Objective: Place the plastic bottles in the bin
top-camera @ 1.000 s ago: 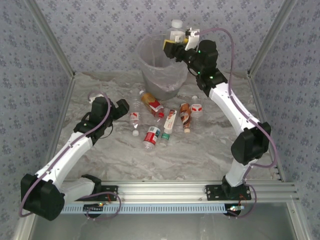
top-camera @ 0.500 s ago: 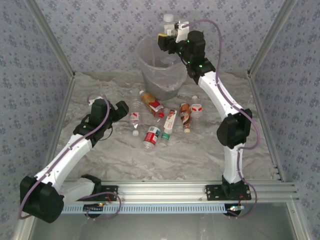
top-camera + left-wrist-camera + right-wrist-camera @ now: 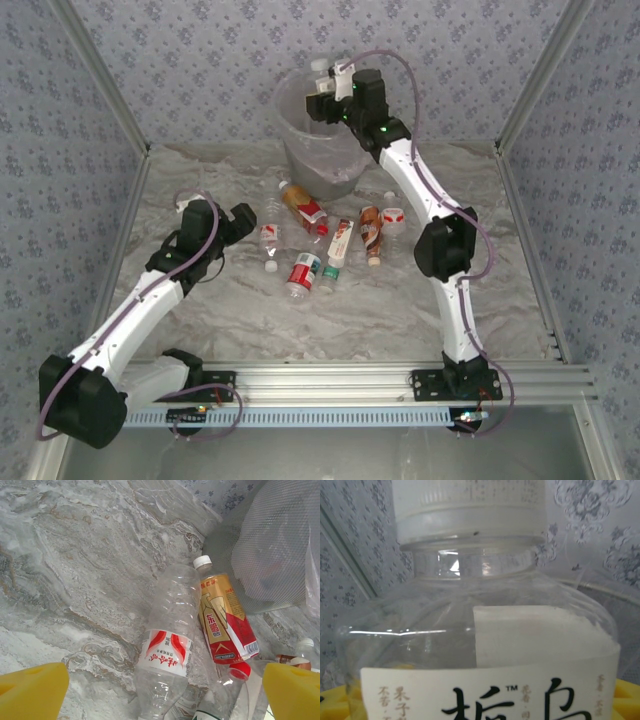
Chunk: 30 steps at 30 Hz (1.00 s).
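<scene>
Right tool (image 3: 324, 94) holds a clear bottle (image 3: 320, 74) above the bin (image 3: 298, 150)

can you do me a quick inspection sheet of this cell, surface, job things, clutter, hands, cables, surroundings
surface: grey marbled table, no spill seen
job's things: bin upright at the far side, lined with a clear bag; several plastic bottles lying in a cluster in front of it; one white-capped bottle held up at the bin's top
clutter: nothing seen
hands: right hand shut on the white-capped bottle; left hand open, raised beside the cluster, holding nothing
cables: purple cable loops off the right arm, another loop at the left wrist
surroundings: patterned walls, metal frame posts, rail along the near edge
</scene>
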Available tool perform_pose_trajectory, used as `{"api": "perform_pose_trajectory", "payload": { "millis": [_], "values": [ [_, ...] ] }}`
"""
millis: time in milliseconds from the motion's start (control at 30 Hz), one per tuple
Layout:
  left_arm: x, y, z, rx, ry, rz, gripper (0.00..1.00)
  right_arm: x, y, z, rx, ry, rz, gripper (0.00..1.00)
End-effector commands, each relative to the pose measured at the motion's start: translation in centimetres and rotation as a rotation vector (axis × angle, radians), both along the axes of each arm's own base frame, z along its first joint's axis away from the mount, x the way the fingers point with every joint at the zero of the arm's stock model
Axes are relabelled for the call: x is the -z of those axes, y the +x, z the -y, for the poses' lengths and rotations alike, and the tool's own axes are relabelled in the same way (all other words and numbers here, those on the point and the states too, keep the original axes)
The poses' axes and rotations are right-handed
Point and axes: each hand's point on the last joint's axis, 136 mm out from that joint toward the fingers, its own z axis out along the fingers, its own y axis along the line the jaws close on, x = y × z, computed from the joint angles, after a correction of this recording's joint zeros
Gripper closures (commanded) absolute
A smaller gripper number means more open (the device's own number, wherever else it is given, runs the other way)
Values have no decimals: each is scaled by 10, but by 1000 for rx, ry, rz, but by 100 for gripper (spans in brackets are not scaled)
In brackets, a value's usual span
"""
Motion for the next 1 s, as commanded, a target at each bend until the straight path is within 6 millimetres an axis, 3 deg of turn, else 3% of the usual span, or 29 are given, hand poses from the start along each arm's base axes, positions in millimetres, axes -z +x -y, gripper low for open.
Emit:
{"api": "perform_pose_trajectory", "payload": {
  "millis": [0,100,300,667,967],
  "values": [
    [-3,2,-5,-17,11,8,1,8,-9,-10,-54,-37,-33,66],
    [-1,1,-6,-18,15,5,1,22,-16,-14,-85,-83,-74,63],
    [0,3,-3,-15,8,1,0,38,-26,-15,-96,-119,-144,47],
    [7,5,-2,-10,13,-17,1,32,-38,-12,-88,-114,-177,19],
    [17,6,-1,-4,27,-44,0,10,-48,-2,-56,-102,-152,8]
  ]
}}
